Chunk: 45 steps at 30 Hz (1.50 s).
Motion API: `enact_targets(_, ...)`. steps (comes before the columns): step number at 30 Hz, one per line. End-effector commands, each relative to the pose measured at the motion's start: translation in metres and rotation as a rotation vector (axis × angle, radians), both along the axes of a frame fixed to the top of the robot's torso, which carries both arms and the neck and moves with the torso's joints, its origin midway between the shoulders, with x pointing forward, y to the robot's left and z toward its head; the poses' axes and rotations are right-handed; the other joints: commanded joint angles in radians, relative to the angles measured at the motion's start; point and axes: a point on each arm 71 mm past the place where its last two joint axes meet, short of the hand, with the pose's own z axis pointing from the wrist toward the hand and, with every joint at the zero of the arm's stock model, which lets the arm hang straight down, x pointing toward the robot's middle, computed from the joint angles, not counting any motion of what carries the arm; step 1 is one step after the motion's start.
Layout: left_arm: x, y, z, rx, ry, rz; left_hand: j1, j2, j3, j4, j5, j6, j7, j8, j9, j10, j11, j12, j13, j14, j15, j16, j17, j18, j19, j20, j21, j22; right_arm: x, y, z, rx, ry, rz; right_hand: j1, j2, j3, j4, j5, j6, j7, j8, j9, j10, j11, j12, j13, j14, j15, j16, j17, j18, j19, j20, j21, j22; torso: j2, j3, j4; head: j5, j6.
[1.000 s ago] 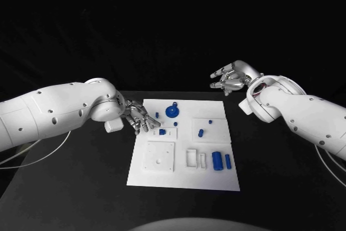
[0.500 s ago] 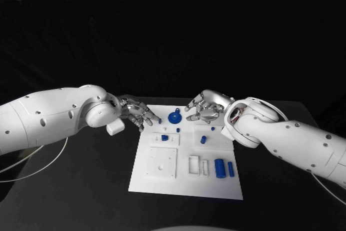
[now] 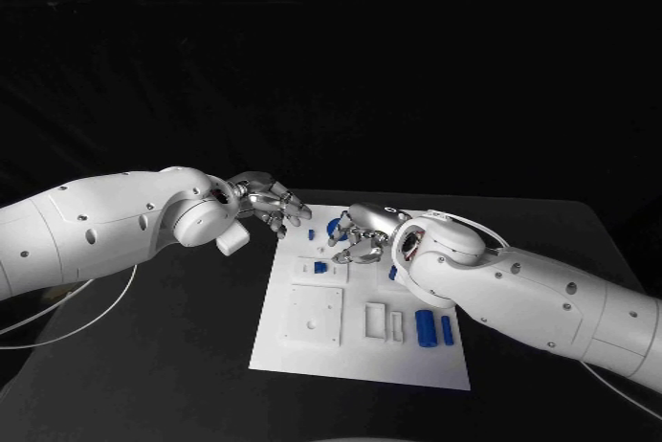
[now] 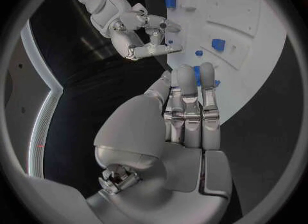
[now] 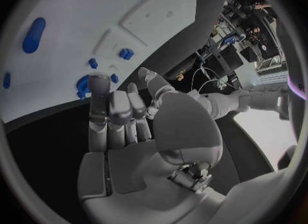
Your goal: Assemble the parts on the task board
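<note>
The white task board (image 3: 362, 351) lies in the middle of the black table. On it are a small blue block (image 3: 320, 267) and two blue cylinders (image 3: 425, 327) near its right edge. My right hand (image 3: 362, 237) hovers over the far part of the board, its fingers curved down beside the round blue part (image 5: 82, 85), which they partly hide. I see nothing held in it. My left hand (image 3: 274, 205) floats at the board's far left corner, its fingers (image 4: 190, 106) straight and side by side, holding nothing. The left wrist view also catches the right hand (image 4: 138, 34) above the board (image 4: 256, 34).
Black table (image 3: 165, 365) surrounds the board on all sides. A square white plate (image 3: 315, 315) and a slotted white block (image 3: 375, 320) sit on the board's near half. A cable (image 3: 62, 313) trails under my left arm.
My right hand has swung in from the far right to above the round blue part. My left hand has drawn back to the board's far left corner. The camera has shifted.
</note>
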Motion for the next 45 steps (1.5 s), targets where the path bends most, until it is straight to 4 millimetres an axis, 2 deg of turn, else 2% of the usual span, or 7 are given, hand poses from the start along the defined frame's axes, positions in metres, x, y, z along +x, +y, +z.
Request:
enact_targets(1, 0.002, -0.002, 0.006, -0.015, -0.073, 0.014, -0.022, -0.021, -0.028, 0.011, 0.0, 0.007, -0.005, -0.011, -0.002, 0.047, -0.01, 0.061, 0.034, 0.004, -0.009, 0.085, 0.074, -0.003, 0.028, -0.016, 0.039, 0.038, 0.002, 0.004, -0.005, -0.07, -0.039, -0.018, 0.002, -0.009, 0.006, 0.005, -0.01, 0.004, 0.004, 0.002, 0.001, 0.006, 0.001, 0.006, 0.005, 0.001, 0.005, 0.007, 0.001, -0.006, 0.044, 0.006, 0.008, 0.012, 0.002, -0.0022, 0.0, 0.0, 0.0)
enact_targets(7, 0.004, -0.002, 0.011, -0.021, -0.103, 0.045, -0.042, -0.049, -0.058, 0.042, -0.003, 0.021, -0.005, -0.023, -0.001, 0.037, -0.013, 0.162, 0.14, -0.063, -0.013, 0.256, 0.243, 0.002, 0.006, -0.025, 0.161, 0.206, 0.004, 0.015, -0.015, -0.094, -0.057, -0.022, 0.001, -0.011, 0.018, 0.005, -0.017, -0.004, 0.006, 0.001, 0.0, 0.009, 0.001, 0.006, 0.013, 0.001, 0.005, 0.013, 0.001, -0.005, 0.044, 0.006, 0.01, 0.015, 0.005, -0.0126, 0.0051, -0.005, 0.0)
enact_targets(18, 0.006, -0.005, 0.02, -0.055, -0.135, 0.065, -0.035, -0.051, -0.055, 0.05, -0.004, 0.015, 0.001, -0.024, -0.001, 0.001, 0.002, 0.064, 0.142, -0.092, 0.001, 0.182, 0.221, 0.018, -0.033, -0.008, 0.181, 0.205, 0.004, 0.029, -0.029, -0.122, -0.058, -0.036, 0.012, -0.025, -0.002, 0.03, -0.053, -0.047, 0.014, 0.002, 0.0, 0.007, 0.006, -0.005, 0.014, -0.002, 0.008, 0.014, -0.005, 0.0, 0.044, 0.008, 0.005, 0.013, 0.008, -0.0256, 0.0159, -0.012, -0.002)
enact_targets(23, 0.005, -0.008, 0.022, -0.066, -0.138, 0.062, -0.063, -0.075, -0.072, 0.065, -0.005, 0.003, 0.005, -0.027, -0.001, 0.003, 0.006, 0.046, 0.139, -0.087, 0.004, 0.164, 0.22, 0.019, -0.034, -0.005, 0.172, 0.2, 0.002, 0.034, -0.035, -0.127, -0.052, -0.031, 0.018, -0.025, -0.02, 0.041, -0.075, -0.058, 0.016, 0.002, 0.001, 0.004, 0.007, -0.01, 0.014, -0.002, 0.009, 0.015, -0.006, 0.001, 0.044, 0.01, 0.002, 0.011, 0.009, -0.0299, 0.0161, -0.01, -0.004)
enact_targets(27, 0.005, -0.009, 0.023, -0.071, -0.142, 0.062, -0.08, -0.107, -0.07, 0.091, -0.009, -0.004, 0.003, -0.023, 0.0, 0.01, 0.007, 0.039, 0.14, -0.084, 0.005, 0.155, 0.225, 0.019, -0.031, -0.004, 0.165, 0.197, 0.002, 0.036, -0.038, -0.13, -0.053, -0.028, 0.026, -0.027, -0.054, 0.065, -0.158, -0.062, 0.015, 0.002, 0.002, 0.004, 0.008, -0.01, 0.014, -0.003, 0.009, 0.015, -0.007, 0.002, 0.044, 0.01, 0.0, 0.009, 0.009, -0.028, 0.0158, -0.007, -0.006)
enact_targets(30, 0.005, -0.009, 0.024, -0.072, -0.144, 0.064, -0.078, -0.114, -0.063, 0.099, -0.009, -0.004, 0.004, -0.022, 0.0, 0.011, 0.008, 0.035, 0.141, -0.083, 0.005, 0.152, 0.228, 0.019, -0.029, -0.004, 0.162, 0.197, 0.002, 0.037, -0.04, -0.133, -0.053, -0.028, 0.042, -0.028, -0.064, 0.083, -0.161, -0.059, 0.014, 0.002, 0.002, 0.004, 0.007, -0.01, 0.016, -0.003, 0.009, 0.016, -0.007, 0.002, 0.044, 0.01, 0.001, 0.008, 0.009, -0.0271, 0.0157, -0.005, -0.008)
enact_targets(45, 0.004, -0.009, 0.025, -0.073, -0.142, 0.06, -0.073, -0.128, -0.049, 0.117, -0.009, -0.005, 0.004, -0.02, 0.0, 0.008, 0.01, 0.028, 0.151, -0.083, 0.007, 0.127, 0.239, 0.018, -0.028, -0.002, 0.138, 0.194, 0.004, 0.034, -0.046, -0.149, -0.048, -0.037, 0.042, -0.027, -0.033, 0.078, -0.147, -0.045, 0.013, 0.002, 0.002, 0.005, 0.005, -0.01, 0.018, -0.003, 0.008, 0.017, -0.008, 0.0, 0.044, 0.009, 0.003, 0.007, 0.007, -0.027, 0.0131, -0.001, -0.016)
